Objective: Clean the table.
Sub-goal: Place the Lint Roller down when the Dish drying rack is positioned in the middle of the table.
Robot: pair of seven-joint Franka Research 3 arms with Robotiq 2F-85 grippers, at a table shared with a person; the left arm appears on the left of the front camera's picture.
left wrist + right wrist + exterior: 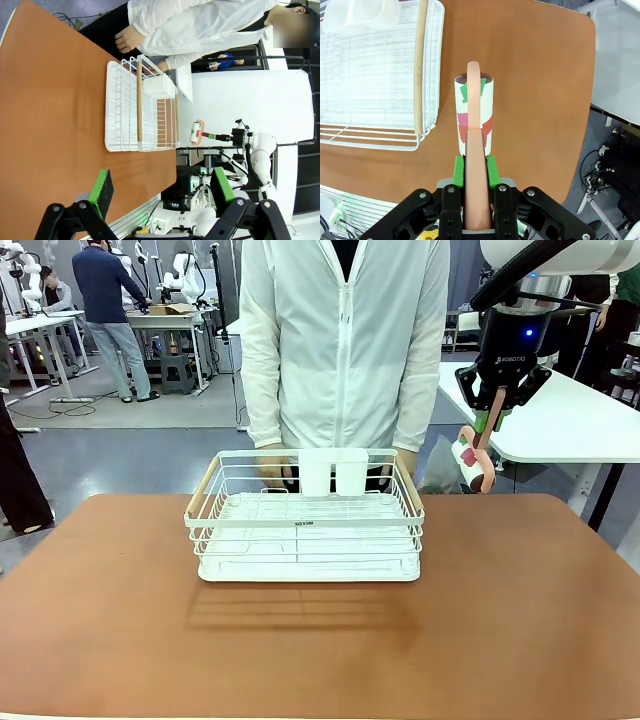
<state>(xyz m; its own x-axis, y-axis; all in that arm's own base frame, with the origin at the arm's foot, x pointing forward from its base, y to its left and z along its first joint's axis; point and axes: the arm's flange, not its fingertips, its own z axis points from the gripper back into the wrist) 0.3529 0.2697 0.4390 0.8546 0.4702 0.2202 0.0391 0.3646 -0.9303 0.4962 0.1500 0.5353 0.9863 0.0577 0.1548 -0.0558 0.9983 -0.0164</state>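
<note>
The reddish-brown table (520,620) spreads across the front view, with its top also under the right wrist camera (535,90). My right gripper (497,405) hangs above the table's right part, shut on the pink handle of a lint roller (472,460). In the right wrist view the gripper (475,167) clamps that handle between green pads, and the roller (475,107), white with green and red marks, points down over the table beside the rack. My left gripper (161,190) stands open and empty above the table's left edge (50,110).
A white wire rack (305,530) with wooden handles and a white cup holder (334,470) sits mid-table. A person in a white jacket (345,340) stands behind it, hands (272,465) at its far rim. A white-topped table (570,420) stands at the right.
</note>
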